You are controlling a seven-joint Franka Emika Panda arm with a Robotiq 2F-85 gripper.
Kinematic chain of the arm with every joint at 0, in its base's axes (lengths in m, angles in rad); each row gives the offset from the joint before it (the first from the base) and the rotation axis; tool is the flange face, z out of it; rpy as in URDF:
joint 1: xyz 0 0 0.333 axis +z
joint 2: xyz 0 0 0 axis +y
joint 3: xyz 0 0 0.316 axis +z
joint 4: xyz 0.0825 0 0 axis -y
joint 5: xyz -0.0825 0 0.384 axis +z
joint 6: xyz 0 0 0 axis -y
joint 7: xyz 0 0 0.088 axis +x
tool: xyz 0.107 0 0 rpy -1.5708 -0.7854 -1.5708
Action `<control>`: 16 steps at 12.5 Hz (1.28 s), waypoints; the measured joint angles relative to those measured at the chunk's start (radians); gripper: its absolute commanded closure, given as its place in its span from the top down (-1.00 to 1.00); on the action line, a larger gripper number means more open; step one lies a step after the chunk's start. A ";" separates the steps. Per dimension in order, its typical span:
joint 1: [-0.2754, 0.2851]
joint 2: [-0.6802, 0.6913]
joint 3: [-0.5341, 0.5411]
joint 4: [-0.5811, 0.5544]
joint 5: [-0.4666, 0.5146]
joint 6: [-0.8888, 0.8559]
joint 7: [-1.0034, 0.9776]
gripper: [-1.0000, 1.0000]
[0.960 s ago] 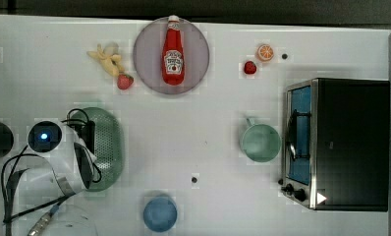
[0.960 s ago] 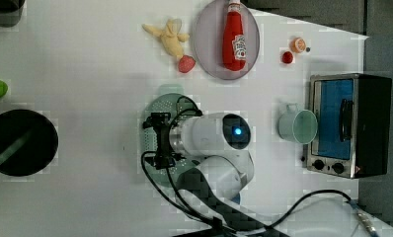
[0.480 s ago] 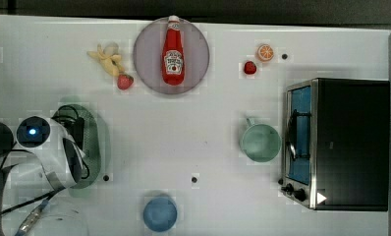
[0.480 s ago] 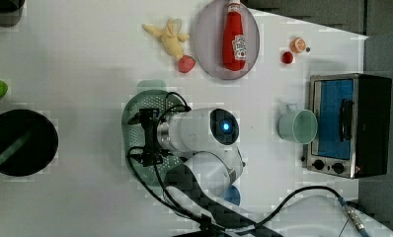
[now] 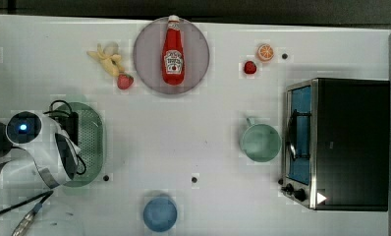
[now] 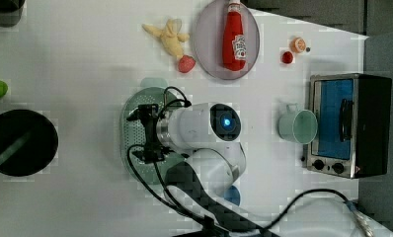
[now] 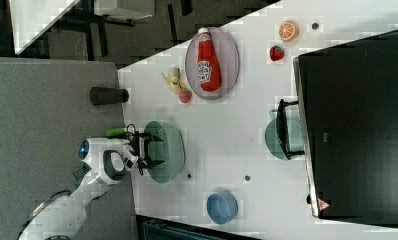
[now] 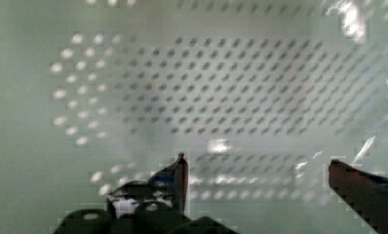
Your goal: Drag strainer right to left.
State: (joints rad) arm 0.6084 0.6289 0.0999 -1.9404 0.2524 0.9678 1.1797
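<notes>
Strainer (image 5: 89,142) at the middle left of the top view, pale mint-green and oval, flat on the white table (image 5: 193,123), partly covered by the white arm (image 5: 41,147). In the left view, strainer (image 6: 135,138) left of centre, again under the arm. In the right view, strainer (image 7: 169,150) at the centre left, near the table edge.

Gripper (image 8: 255,170) down inside the strainer (image 8: 206,83), fingers spread apart and holding nothing; dotted perforated bottom visible between the two dark fingertips (image 8: 181,168) in the wrist view. Whether the fingertips touch the bottom, cannot tell. In the right view, gripper (image 7: 149,150) seen as two dark fingers over the strainer's near rim.

Round grey plate (image 5: 144,54) at the top centre of the top view, with a red ketchup bottle (image 5: 173,54) lying on it. Just beside the plate, on the top view's left, a yellow toy banana (image 5: 107,59) and a red strawberry (image 5: 125,81). Second strawberry (image 5: 250,67) and an orange slice (image 5: 265,52) at the upper right, close to each other. Black toaster oven (image 5: 346,142) with a blue glass door at the right edge. Mint-green cup (image 5: 260,142) just beside the oven door. Small blue bowl (image 5: 160,214) at the bottom centre, well apart from the strainer.

Black round container (image 6: 19,143) at the left edge of the left view.
</notes>
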 measured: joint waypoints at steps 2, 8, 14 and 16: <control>0.003 -0.085 -0.016 -0.051 -0.055 -0.120 -0.119 1.00; 0.058 -0.494 -0.340 0.009 -0.169 -0.417 -0.615 1.00; -0.081 -0.845 -0.742 0.163 -0.303 -0.729 -1.163 1.00; -0.122 -0.877 -0.869 0.144 -0.338 -0.750 -1.240 1.00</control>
State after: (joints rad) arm 0.4866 -0.2479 -0.7695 -1.7969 -0.0854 0.2173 -0.0608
